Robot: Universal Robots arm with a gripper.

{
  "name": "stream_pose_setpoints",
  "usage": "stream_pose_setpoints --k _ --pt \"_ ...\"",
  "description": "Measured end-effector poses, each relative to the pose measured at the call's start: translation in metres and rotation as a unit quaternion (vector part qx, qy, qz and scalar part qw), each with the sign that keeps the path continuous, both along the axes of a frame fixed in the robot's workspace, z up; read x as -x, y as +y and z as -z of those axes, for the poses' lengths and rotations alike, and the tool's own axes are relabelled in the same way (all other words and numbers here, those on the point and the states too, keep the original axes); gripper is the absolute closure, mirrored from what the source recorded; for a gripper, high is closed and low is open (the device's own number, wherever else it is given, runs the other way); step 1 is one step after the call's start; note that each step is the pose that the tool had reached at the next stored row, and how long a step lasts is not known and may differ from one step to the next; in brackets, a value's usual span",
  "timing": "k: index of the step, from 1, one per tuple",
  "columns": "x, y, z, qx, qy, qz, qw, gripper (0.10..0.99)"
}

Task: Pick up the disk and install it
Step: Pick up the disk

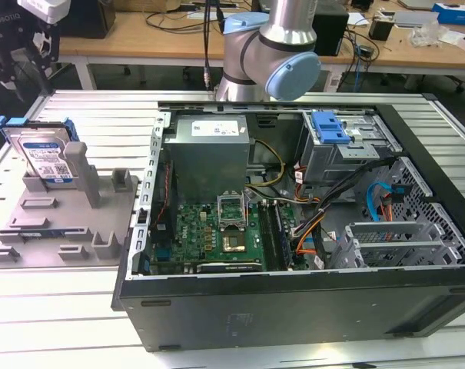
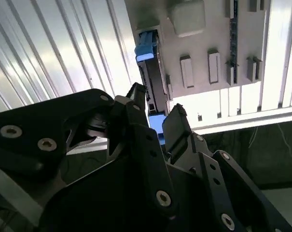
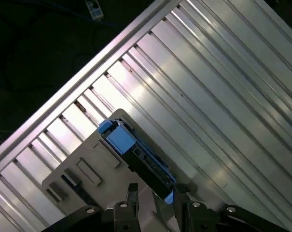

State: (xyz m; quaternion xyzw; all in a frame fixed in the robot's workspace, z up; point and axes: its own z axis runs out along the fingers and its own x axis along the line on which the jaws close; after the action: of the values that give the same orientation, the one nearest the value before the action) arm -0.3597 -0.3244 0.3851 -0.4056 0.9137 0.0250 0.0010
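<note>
Silver disk (image 1: 44,157) (blue bracket, white-and-blue label) stands propped on edge; gripper (image 2: 158,104) spread wide, empty.

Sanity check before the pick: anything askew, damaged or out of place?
Nothing stands out. The disk stands on edge in the grey holder, beside the open computer case. The pincer is open above the disk and not touching it.

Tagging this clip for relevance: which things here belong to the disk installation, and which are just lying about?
Job: disk, standing in the grey rack; open end effector over it; open computer case, likely its destination.
Lying about: power-supply box; circuit board; desk clutter behind.
</note>
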Motion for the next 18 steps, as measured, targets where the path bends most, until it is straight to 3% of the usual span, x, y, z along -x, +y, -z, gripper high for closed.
stream_pose_setpoints --k 5,6,8,15,17,18 --pt "0.0 0.0 0.0 0.0 0.0 -0.066 0.9978 0.663" --pt "0.0 0.0 0.0 0.0 0.0 -0.099 0.9951 0.663" --pt "0.0 0.0 0.0 0.0 0.0 -0.117 0.9931 0.663" --pt "0.0 0.0 0.0 0.0 0.0 -0.195 0.9809 0.663" --pt "0.0 0.0 0.0 0.0 0.0 -0.222 0.975 0.663" --pt "0.0 0.0 0.0 0.0 0.0 -0.231 0.9729 0.663"
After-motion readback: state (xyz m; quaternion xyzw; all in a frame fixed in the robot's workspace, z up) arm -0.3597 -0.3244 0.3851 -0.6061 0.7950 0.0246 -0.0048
